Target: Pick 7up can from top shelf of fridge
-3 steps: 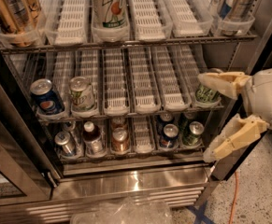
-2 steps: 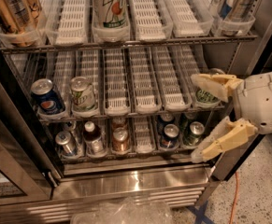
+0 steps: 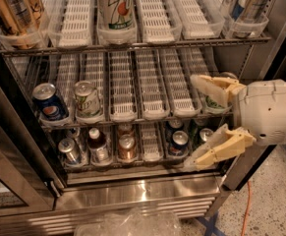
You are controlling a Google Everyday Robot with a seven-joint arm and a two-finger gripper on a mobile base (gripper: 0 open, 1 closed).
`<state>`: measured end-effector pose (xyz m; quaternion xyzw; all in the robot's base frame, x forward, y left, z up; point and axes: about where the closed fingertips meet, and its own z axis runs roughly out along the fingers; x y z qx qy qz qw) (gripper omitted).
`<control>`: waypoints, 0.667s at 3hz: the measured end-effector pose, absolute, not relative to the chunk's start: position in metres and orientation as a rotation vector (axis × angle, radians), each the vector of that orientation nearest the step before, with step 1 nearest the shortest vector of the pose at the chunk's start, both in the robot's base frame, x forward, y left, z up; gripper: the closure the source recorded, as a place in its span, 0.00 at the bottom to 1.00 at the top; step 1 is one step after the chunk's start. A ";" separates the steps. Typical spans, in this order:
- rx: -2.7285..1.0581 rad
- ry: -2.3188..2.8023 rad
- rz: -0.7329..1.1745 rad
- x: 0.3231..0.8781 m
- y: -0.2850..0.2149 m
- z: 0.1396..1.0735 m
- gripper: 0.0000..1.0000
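Currently end effector (image 3: pixel 191 122), jaws apart, below-right of 7up can (image 3: pixel 115 6)

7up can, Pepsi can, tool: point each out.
7up can (image 3: pixel 115 6), camera view, middle of its printed body.
Pepsi can (image 3: pixel 49 103), camera view, its blue side.
tool (image 3: pixel 191 123), camera view, gap midway between its open fingertips, far right.

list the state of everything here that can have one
white-silver 7up can, upright at front of top wire shelf, ungripped
beige two-finger gripper, open, empty, beside middle rack
stainless-steel fridge, door open
blue pepsi can, upright on middle rack
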<state>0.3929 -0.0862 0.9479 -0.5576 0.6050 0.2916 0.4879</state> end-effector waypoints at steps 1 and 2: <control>-1.356 1.471 0.709 0.393 -0.086 0.948 0.00; -1.210 1.453 0.719 0.406 -0.073 0.961 0.00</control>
